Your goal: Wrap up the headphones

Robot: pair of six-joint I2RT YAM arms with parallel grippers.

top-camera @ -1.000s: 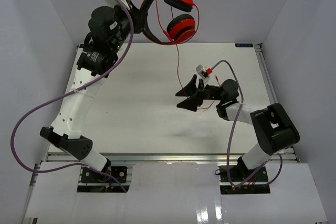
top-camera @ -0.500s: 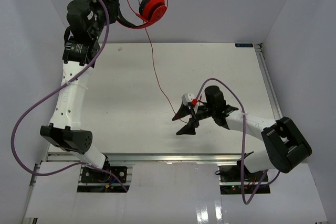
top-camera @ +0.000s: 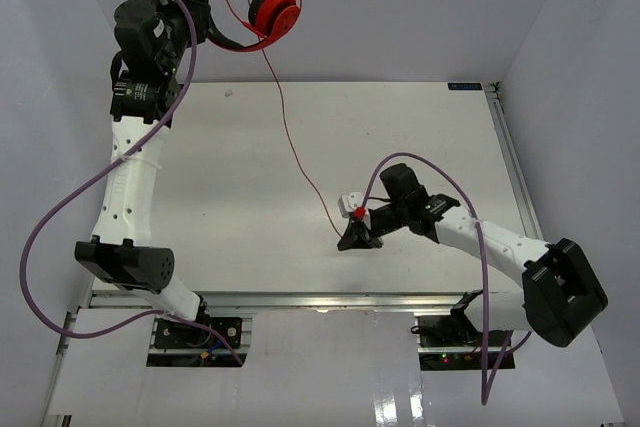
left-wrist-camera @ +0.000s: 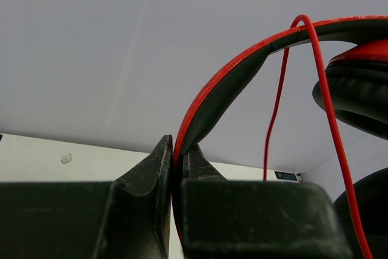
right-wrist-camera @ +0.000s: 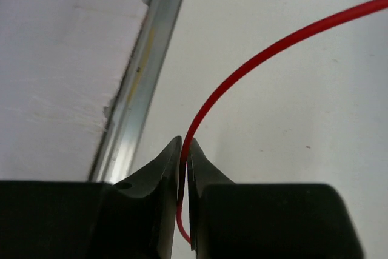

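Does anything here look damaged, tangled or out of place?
Nothing stands out. The left gripper holds the headphones by the headband, up off the table; the right gripper pinches their cable, which runs free between them.

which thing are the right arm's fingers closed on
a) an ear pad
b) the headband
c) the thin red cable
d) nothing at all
C: in the right wrist view the thin red cable curves down into the gap between the closed right fingers; the headband is clamped by the left fingers instead.
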